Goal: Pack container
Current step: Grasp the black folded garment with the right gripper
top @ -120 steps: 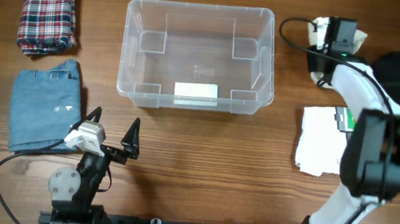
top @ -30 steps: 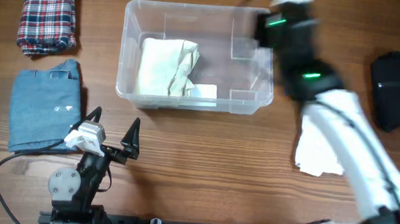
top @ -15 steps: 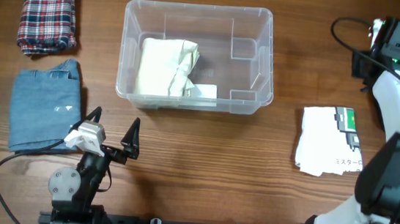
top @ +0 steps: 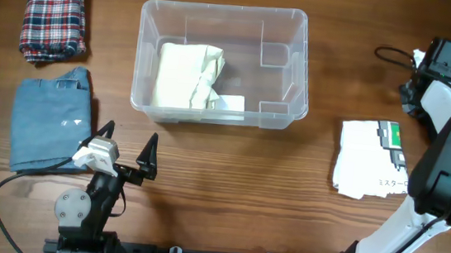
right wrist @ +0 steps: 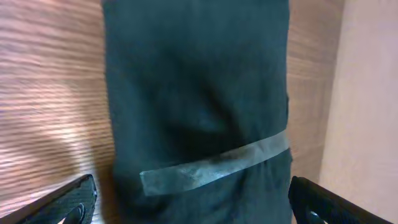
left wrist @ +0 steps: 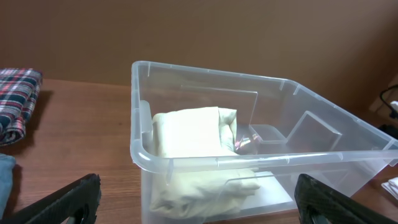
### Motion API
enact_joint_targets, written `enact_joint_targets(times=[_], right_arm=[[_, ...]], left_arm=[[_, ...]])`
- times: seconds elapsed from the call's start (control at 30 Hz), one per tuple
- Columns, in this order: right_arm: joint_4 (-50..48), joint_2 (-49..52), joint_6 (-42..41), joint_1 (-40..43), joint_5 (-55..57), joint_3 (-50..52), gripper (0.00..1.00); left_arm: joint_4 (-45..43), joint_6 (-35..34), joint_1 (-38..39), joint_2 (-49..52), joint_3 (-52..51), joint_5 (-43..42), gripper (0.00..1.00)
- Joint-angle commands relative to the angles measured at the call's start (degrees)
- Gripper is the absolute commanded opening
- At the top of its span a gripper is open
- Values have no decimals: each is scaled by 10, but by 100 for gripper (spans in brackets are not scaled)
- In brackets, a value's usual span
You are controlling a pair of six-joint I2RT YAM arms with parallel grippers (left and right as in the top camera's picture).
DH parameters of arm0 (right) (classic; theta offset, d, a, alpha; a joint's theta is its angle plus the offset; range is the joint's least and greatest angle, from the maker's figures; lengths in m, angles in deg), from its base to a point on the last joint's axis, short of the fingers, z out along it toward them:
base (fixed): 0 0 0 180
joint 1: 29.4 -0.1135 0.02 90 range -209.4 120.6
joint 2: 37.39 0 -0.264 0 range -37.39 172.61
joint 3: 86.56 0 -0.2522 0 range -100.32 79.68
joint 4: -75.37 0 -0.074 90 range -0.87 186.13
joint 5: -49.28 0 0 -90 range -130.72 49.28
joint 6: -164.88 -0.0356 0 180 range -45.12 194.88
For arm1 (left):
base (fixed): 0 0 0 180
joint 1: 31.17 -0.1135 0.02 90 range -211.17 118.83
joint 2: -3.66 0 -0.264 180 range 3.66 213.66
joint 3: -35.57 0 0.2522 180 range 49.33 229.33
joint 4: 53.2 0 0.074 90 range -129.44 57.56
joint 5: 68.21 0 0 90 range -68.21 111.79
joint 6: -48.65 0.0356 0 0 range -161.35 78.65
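At the near left of the worktop (top: 235, 194) the left arm sits folded low over its base. Its end effector (top: 129, 140) is spread wide and empty, aimed toward the container, as it was four seconds ago. Just beyond it on the left lies a folded blue denim piece (top: 47, 122), and at the near right a white printed garment (top: 368, 157); neither has been touched.

The container (top: 225, 10) stands at the middle far side. It was empty four seconds ago and now holds a folded cream cloth (top: 185, 74) in its left half, beside the white label (top: 232, 102). So one item is packed and, by my reading, four are left outside. The plaid cloth (top: 53, 17) waits at the far left.

A second ago the right arm reached over the tub's right end; now it is stretched to the far right edge. Its wrist points down at a folded black garment (right wrist: 199, 93) crossed by a pale strip. The right end effector (right wrist: 196, 202) has its fingers well apart, straddling the garment's width. Whether they touch the fabric I cannot tell. This looks like the start of the next pick.
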Motion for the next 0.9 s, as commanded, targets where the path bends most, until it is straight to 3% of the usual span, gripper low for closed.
enact_joint_targets(times=[0.0,0.13,0.27,0.3,0.37,0.6,0.67,0.87], right_arm=[[-9,25,7,9,13,0,99],[-22,47,7,10,12,0,99],[-22,68,6,10,-2,0,89],[-22,70,5,10,-4,0,83],[-24,71,0,11,-4,0,57],[-31,68,-64,11,19,-1,24],[-30,59,-94,11,31,-7,19],[-20,-41,-164,3,32,-30,19]], left_arm=[[1,13,-5,-6,-2,-3,100],[1,13,-5,-6,-2,-3,100],[1,13,-5,-6,-2,-3,100],[1,13,-5,-6,-2,-3,100],[1,13,-5,-6,-2,-3,100],[1,13,-5,-6,-2,-3,100],[1,13,-5,-6,-2,-3,100],[1,13,-5,-6,-2,-3,100]])
